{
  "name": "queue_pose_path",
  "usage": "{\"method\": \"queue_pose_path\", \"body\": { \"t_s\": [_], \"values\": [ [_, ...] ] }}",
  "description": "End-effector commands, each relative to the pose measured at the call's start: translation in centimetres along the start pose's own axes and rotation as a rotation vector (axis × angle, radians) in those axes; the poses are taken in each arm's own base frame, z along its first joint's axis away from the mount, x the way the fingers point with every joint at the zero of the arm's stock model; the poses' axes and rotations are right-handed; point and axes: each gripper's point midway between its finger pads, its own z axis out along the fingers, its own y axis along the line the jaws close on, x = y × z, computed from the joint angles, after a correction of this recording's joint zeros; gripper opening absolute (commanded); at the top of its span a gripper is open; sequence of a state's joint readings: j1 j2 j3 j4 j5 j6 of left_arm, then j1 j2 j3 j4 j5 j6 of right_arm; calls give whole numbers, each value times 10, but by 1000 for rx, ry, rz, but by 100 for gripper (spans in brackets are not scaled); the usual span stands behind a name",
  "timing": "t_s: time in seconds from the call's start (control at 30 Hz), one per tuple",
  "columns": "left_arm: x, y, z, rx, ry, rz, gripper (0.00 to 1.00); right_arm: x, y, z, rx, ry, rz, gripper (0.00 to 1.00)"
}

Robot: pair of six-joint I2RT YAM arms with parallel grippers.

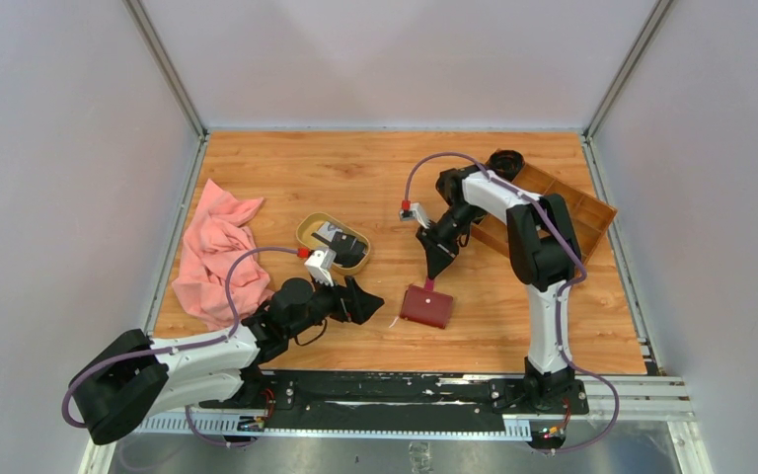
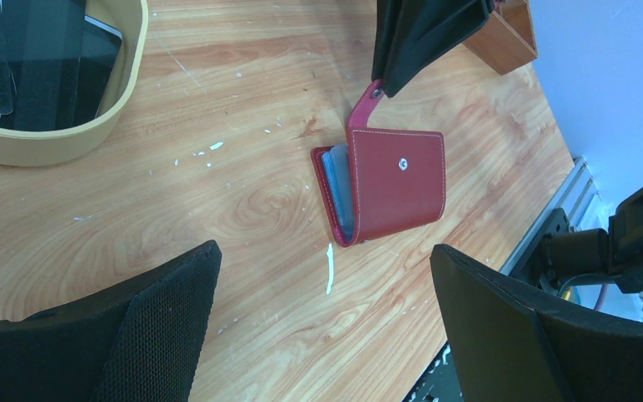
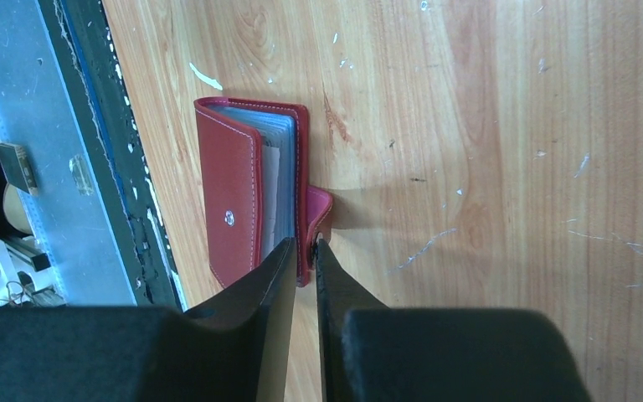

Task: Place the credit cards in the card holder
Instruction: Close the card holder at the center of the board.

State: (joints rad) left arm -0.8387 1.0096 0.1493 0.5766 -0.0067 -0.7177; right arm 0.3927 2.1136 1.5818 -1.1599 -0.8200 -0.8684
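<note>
A wooden table (image 1: 355, 168) with a light orange grain carries everything. A crumpled pink cloth (image 1: 219, 252) lies at its left edge. An oval tan dish (image 1: 303, 229) sits near the middle, and a red card holder (image 1: 425, 306) lies folded nearer the front. A brown wooden tray (image 1: 592, 212) rests at the far right. Small white scraps (image 2: 329, 268) dot the surface.

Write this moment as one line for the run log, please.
left hand: open, near card holder | right hand: pinching snap tab | card holder: folded, unsnapped | credit cards: in tan dish
</note>
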Motion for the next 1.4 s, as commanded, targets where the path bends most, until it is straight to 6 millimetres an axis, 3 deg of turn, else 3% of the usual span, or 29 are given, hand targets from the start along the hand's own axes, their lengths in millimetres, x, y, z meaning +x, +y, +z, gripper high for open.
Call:
{"method": "queue_pose_path", "body": {
  "t_s": [0.0, 0.13, 0.43, 0.67, 1.0, 1.17, 1.37],
  "values": [
    [4, 6, -1, -15, 8, -2, 100, 1, 5, 3, -31, 29, 1, 18],
    [4, 6, -1, -15, 8, -4, 100, 1, 5, 3, -33, 32, 1, 18],
    [6, 7, -1, -21, 15, -7, 100, 2, 5, 3, -37, 40, 6, 7],
    [11, -6, 6, 28, 77, -14, 100, 1, 9, 1, -41, 35, -3, 0],
    [14, -21, 31, 42, 138, -5, 78, -6, 33, -7, -45, -48, -79, 0],
    [22, -17, 49, -2, 175, -4, 64, -9, 42, -10, -34, -88, -119, 0],
    [34, -16, 72, -28, 221, 5, 62, -7, 42, -10, 11, -106, -138, 0]
  ]
}}
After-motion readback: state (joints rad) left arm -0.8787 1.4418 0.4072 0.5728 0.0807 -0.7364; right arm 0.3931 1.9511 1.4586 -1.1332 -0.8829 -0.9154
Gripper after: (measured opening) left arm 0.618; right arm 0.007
